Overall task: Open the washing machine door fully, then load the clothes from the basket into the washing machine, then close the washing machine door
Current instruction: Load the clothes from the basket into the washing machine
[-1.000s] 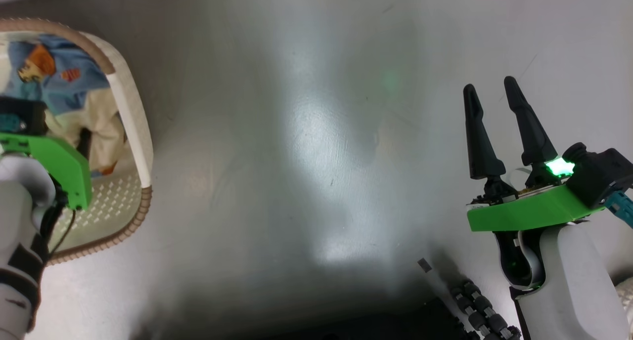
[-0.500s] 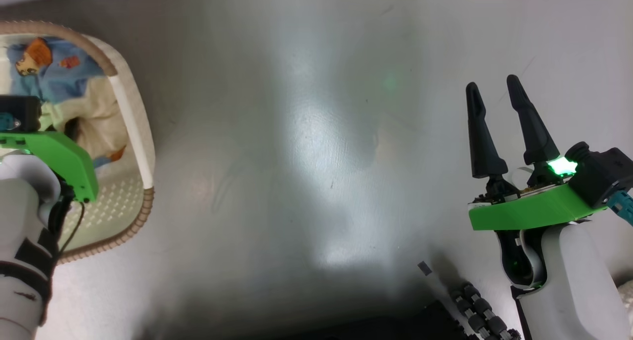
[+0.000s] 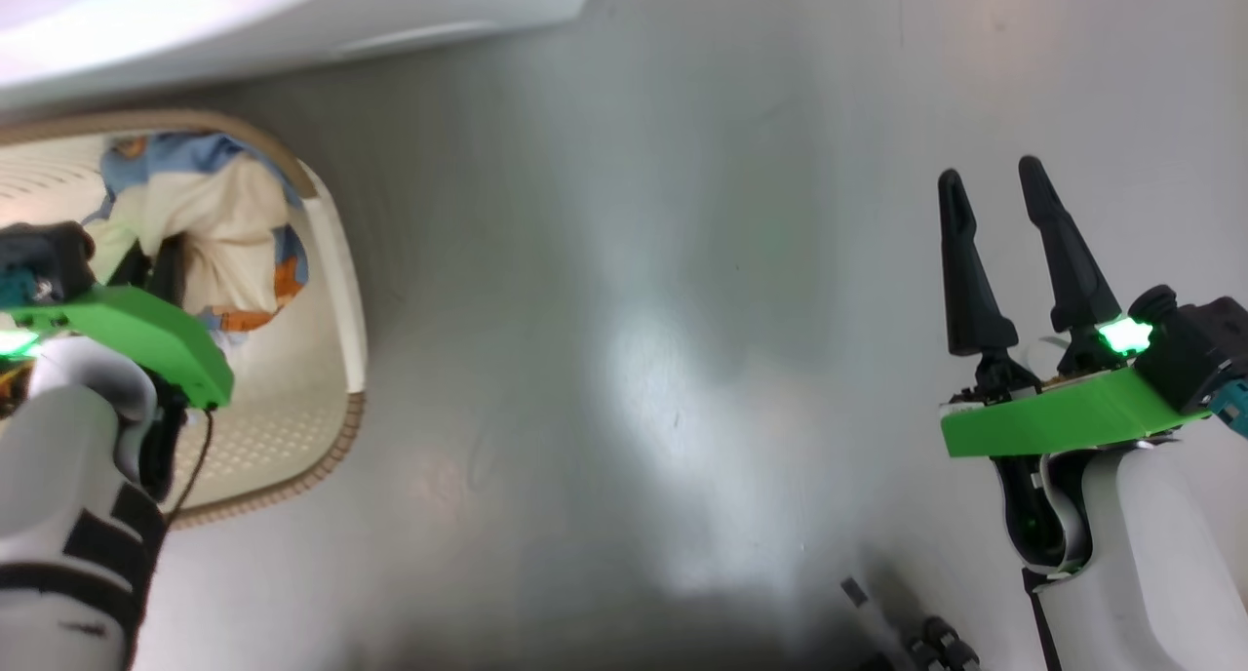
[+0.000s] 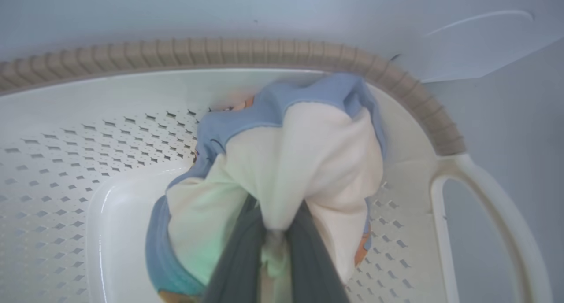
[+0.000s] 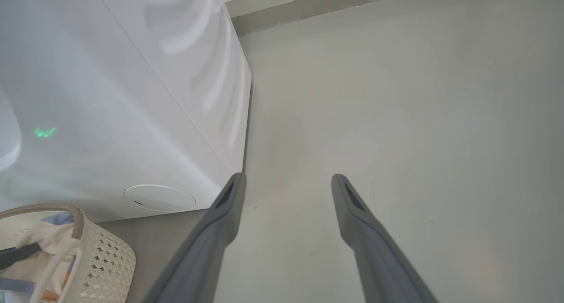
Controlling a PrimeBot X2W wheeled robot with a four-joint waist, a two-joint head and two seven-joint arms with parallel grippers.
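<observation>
I see L pincer point(image 4: 275, 232) pinching clothes point(image 4: 299, 162), a cream bundle w/ lt-blue wrap, at the handle corner of the basket point(image 4: 66, 162). R pincer point(image 5: 286, 179) is spread over floor point(image 5: 396, 96); washing machine point(image 5: 132, 96) is beside basket.

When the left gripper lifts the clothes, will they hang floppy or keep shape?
Probably floppy: the clothes bunch and fold around the shut left gripper. Likely light, being a small bundle. Loose ends may drag on the basket rim.

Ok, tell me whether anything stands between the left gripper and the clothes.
Nothing visible does. The left gripper is shut on the cream-white part of the clothes, within the walls of the basket, fingers in direct contact with the fabric.
</observation>
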